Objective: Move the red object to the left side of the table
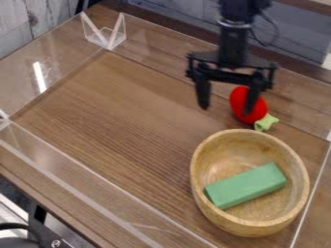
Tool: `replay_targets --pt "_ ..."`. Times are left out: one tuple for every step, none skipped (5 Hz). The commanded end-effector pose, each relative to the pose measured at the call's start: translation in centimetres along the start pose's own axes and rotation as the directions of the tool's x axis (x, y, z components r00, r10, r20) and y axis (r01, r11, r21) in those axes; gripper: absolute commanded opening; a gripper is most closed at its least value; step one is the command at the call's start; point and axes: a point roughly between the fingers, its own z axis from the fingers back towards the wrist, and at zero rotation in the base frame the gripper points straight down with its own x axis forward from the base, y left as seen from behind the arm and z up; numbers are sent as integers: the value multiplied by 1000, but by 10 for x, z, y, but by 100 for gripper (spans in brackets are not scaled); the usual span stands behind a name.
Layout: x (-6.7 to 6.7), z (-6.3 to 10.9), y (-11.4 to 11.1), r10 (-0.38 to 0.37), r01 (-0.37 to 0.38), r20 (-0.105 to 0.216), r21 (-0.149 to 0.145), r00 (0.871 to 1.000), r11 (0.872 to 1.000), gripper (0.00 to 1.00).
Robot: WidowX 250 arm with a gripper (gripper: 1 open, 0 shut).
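Looking down at the brown wood-grain surface (pixel 104 107), we see the red object (pixel 246 105) toward the far right, beyond the round light wooden bowl (pixel 204 199). Its light green stem end (pixel 266 123) points toward the near right, and the red part is partly covered from our view by the black pincer (pixel 233 95).

Our pincer reaches in from the far edge and stands wide open, as far as its fingers spread. One finger hangs to the left of the red object and the other overlaps its right side in the picture. We see no grip on anything: the fingers are spread apart, with nothing clamped. Whether the right finger touches the red object, we cannot tell from this angle.

Inside the bowl, which sits at the near right, lies a green rectangular block (pixel 246 186), slanted, with its right end farther from us than its left. Low clear acrylic walls (pixel 45 44) border the surface. At the near left corner we can make out some black cabling (pixel 29 232), cut off by the picture's edge.
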Motion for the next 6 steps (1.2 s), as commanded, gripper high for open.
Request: replay_targets --pt "8 12 -31 49 -44 73 -71 996 997 100" --pt "22 -2 -27 140 -132 84 -98 987 986 100" --pt "36 -13 -19 219 -205 101 -127 971 970 100" --pt "47 -18 -15 273 -258 105 -140 956 956 100" --pt "55 -23 -13 311 -294 107 -145 944 945 0" --pt "54 -18 -8 317 -300 110 -148 942 942 0"
